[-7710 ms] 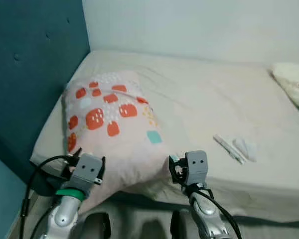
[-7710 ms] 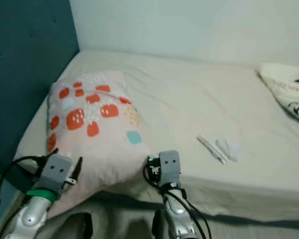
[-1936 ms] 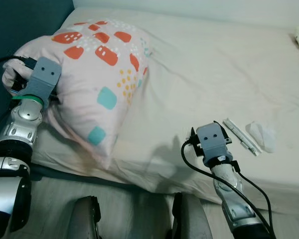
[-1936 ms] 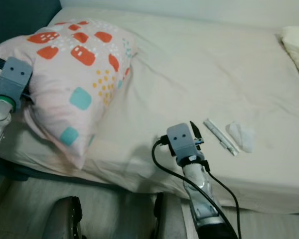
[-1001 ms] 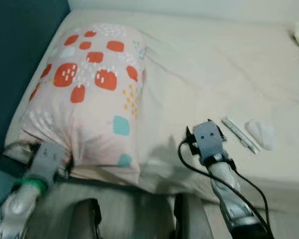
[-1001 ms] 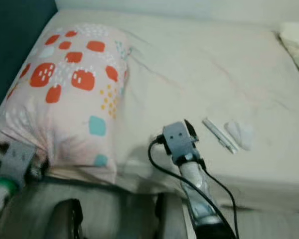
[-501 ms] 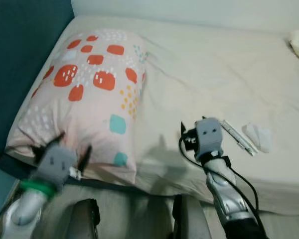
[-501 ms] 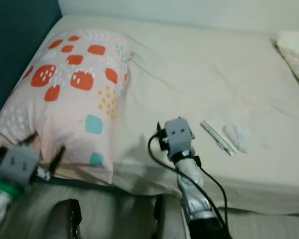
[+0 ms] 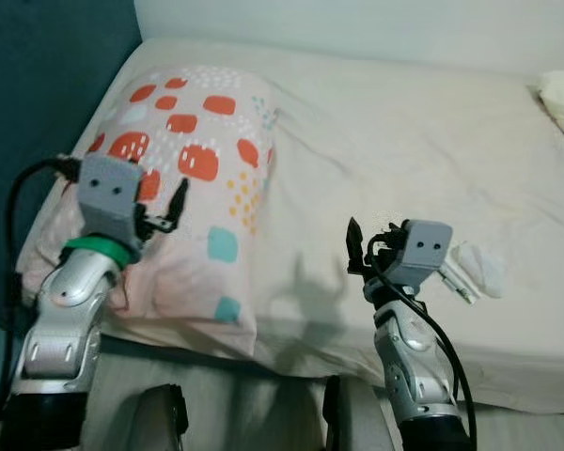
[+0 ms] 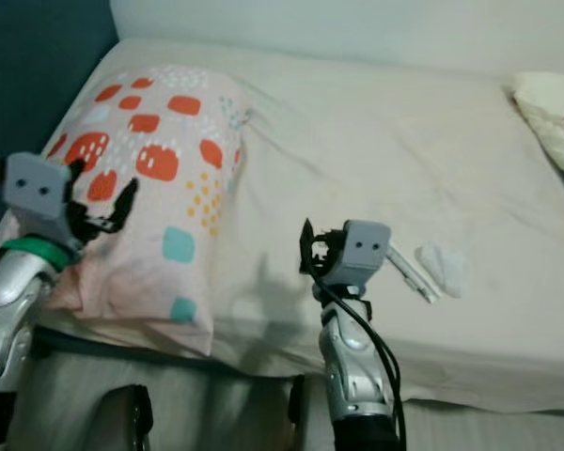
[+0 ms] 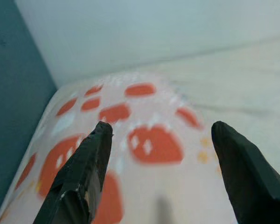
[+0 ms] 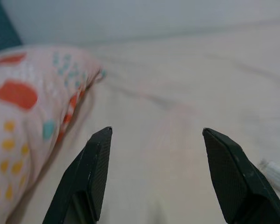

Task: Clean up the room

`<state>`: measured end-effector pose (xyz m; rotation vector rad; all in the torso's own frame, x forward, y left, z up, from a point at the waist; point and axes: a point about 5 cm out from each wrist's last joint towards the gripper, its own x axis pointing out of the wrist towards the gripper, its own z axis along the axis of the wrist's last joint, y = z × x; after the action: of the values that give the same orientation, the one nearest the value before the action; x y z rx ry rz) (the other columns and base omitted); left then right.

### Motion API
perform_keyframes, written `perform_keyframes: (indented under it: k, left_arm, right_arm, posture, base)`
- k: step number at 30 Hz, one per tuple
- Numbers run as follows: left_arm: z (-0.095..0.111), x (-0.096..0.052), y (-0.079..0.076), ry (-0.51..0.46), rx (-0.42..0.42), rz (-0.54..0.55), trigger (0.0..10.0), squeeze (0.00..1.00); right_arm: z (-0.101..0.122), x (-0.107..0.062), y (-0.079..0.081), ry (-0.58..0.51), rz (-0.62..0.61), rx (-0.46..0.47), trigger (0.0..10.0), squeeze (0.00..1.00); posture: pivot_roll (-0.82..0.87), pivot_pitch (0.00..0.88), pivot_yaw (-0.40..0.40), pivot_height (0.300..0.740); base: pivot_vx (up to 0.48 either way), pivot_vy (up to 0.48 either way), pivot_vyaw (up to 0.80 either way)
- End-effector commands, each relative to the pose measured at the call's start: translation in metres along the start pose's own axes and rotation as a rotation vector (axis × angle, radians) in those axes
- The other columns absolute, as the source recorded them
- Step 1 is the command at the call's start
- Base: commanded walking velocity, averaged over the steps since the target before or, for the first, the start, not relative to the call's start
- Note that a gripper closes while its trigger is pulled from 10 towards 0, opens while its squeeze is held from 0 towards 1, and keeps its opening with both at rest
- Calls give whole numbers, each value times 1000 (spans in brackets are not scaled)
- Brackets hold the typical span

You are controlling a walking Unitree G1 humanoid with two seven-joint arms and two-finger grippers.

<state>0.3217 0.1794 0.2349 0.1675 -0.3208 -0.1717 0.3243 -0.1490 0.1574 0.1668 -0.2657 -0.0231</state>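
Pillow [image 9: 183,178] lying at the head of the bed [image 9: 385,141], beside the dark blue headboard [image 9: 38,94], long axis running from the near mattress edge toward the far wall; near end slightly overhanging that edge; looks already set in place. Left gripper [image 9: 164,214] raised above the near end of the pillow, fingers spread wide, nothing between them; clear of the fabric as far as can be judged. Right gripper [image 9: 365,249] hovering low over the bare sheet near the front edge, fingers likewise wide apart and empty, aimed toward the far wall. Remaining clutter just to the right of that gripper: a thin white stick-like item [image 10: 409,272] lying slantwise, and just beyond it a crumpled tissue [image 10: 445,266], the two nearly touching; exact nature of the stick too small to tell. Right arm plainly the nearer one, left arm well apart across the pillow; likely next: swing the right gripper rightward and turn it across the stick's slanted length. Another cushion [image 10: 555,117] at the far right corner.
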Motion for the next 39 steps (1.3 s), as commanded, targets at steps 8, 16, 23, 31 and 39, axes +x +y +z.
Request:
perform_keyframes:
  k: [8,16,23,31,39]
  left_arm:
    - [-32,1,-10,142,-6,69,10000,0]
    - [-36,4,-13,178,-9,96,10000,0]
    - [-38,5,-11,188,-8,112,10000,0]
    - [-41,4,-14,188,-6,112,10000,0]
    - [-51,-4,-17,190,7,100,10000,0]
  right_arm:
    - [2,-3,-13,-4,-31,-23,10000,0]
    - [3,2,-10,-4,-19,-29,10000,0]
    - [3,3,-11,-2,-21,-31,10000,0]
    - [2,3,-12,2,-39,-38,10000,0]
    - [-6,0,-12,26,-44,-75,10000,0]
  posture:
    - [-18,57,53,638]
    - [-12,55,45,677]
    - [-12,54,46,706]
    - [-20,52,55,734]
    - [-19,48,51,734]
  base:
    - [0,0,0]
    - [0,0,0]
    - [0,0,0]
    - [0,0,0]
    - [0,0,0]
